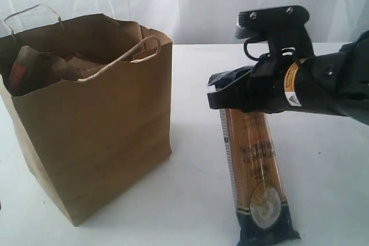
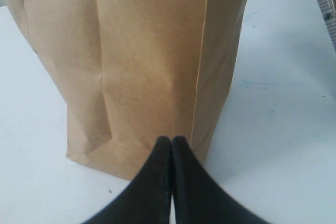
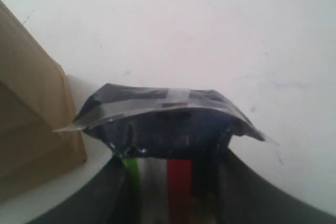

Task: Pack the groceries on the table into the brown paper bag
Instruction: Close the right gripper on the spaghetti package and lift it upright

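Beside the brown paper bag [image 1: 98, 125], right end effector [image 1: 222, 93] straddles the spaghetti packet [image 1: 256, 165] endwise, grip unclear; it may swing loose.

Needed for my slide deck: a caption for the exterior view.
Right hand grips the spaghetti packet beside the partly filled brown paper bag.

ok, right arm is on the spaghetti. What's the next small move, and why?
Probably a straight lift. The right pincer is clamped around the dark end of the spaghetti packet, while the packet's other end seems to rest low on the table. The brown paper bag stands beside it, with its open rim higher than the packet, so the packet needs height before it moves across.
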Motion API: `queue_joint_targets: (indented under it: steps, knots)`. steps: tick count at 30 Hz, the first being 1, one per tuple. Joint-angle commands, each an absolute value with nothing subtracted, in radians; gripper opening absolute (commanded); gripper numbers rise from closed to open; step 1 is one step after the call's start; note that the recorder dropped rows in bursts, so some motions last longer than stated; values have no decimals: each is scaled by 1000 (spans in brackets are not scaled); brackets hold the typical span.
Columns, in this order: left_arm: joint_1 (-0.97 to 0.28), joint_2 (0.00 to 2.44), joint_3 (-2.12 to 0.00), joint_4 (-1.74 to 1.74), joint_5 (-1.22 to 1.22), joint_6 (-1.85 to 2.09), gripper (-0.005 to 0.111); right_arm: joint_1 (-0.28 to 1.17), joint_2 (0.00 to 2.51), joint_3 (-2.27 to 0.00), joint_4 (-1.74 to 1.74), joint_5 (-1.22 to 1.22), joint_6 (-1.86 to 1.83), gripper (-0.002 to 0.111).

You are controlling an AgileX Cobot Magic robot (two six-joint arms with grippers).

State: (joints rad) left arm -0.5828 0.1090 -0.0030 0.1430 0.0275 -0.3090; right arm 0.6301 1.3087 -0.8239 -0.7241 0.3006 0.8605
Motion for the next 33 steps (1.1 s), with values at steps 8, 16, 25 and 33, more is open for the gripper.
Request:
queue_joint_targets:
  steps: [8, 16, 25, 33]
  knots:
    - [-581, 104, 0, 142, 24, -314, 0, 627, 1139, -830, -809, 284, 849, 0]
    - [-581, 104, 0, 142, 24, -314, 0, 627, 1081, -830, -851, 291, 849, 0]
    - [-581, 104, 0, 142, 24, -314, 0, 627, 1073, -830, -864, 321, 849, 0]
    - [-581, 104, 0, 142, 24, -314, 0, 627, 1073, -830, -872, 321, 849, 0]
